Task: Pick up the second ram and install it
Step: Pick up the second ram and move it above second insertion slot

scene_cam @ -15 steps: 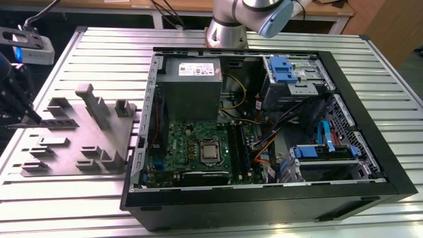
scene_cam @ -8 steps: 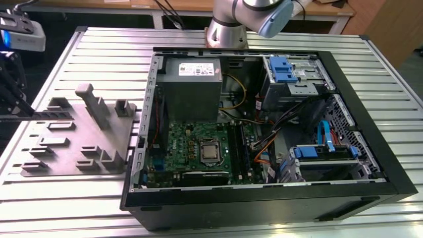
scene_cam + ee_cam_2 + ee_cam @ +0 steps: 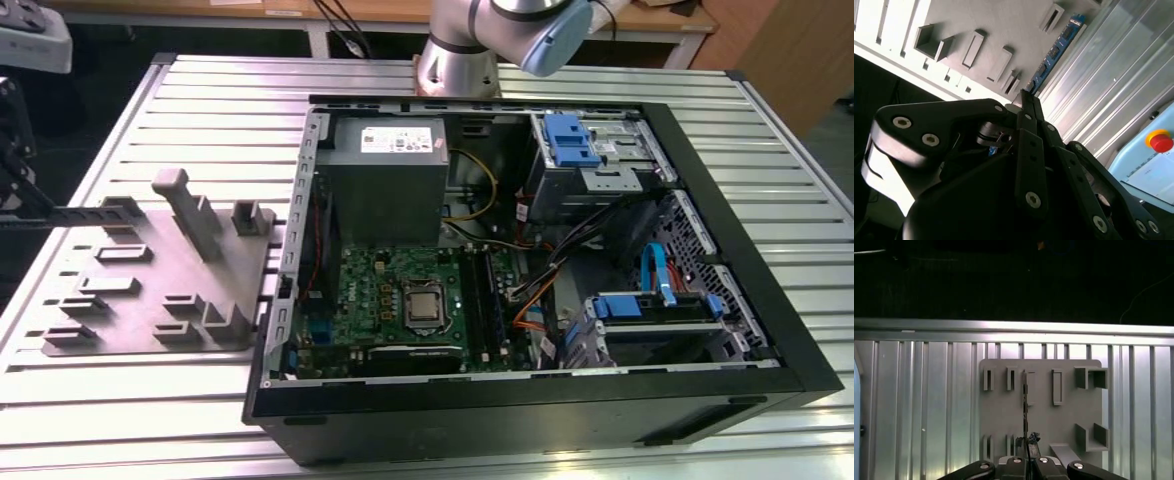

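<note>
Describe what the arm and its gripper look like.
The arm is a silver-grey tube with a light blue cap on its joint. The gripper is black: flat linked bars pinned with silver screw heads, narrowing to slim fingers.

Open ribbed worktop (image 3: pixel 200 110) lies free around the grey plate (image 3: pixel 167 265), widest toward the worktop's corner at the exterior view's upper left. On the plate, upright blocks (image 3: pixel 187 215) leave only narrow lanes, and the gripper holds a memory stick (image 3: pixel 1025 405) on edge above them. The open computer case (image 3: pixel 747 250) fills the worktop's other side; cables (image 3: pixel 574 235) and drive cages (image 3: pixel 594 150) crowd its inside.
</note>
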Controlling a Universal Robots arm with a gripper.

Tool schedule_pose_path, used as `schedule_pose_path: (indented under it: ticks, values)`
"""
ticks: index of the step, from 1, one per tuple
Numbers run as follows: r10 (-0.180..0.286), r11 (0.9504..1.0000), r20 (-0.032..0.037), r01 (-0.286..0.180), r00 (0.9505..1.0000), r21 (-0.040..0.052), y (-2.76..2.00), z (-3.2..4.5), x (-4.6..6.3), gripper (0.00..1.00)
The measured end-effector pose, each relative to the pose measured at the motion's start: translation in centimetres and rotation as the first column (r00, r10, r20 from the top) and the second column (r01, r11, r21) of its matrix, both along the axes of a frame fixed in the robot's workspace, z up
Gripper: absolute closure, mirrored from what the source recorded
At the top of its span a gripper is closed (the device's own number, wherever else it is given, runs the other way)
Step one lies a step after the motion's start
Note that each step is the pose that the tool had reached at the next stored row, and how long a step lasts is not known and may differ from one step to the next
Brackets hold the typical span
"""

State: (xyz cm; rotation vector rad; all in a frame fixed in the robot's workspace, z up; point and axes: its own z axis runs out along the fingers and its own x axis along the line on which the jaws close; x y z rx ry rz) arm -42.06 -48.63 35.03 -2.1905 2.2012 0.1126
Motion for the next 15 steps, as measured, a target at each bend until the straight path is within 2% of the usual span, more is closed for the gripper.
schedule_pose_path:
  ticks: [9,15]
  values:
    - [0.000,1.0000,0.0000,0.000,1.0000,0.0000,0.08,2.81,0.0,0.88]
    - [0.000,1.0000,0.0000,0.000,1.0000,0.0000,0.10,4.13,0.0,0.88]
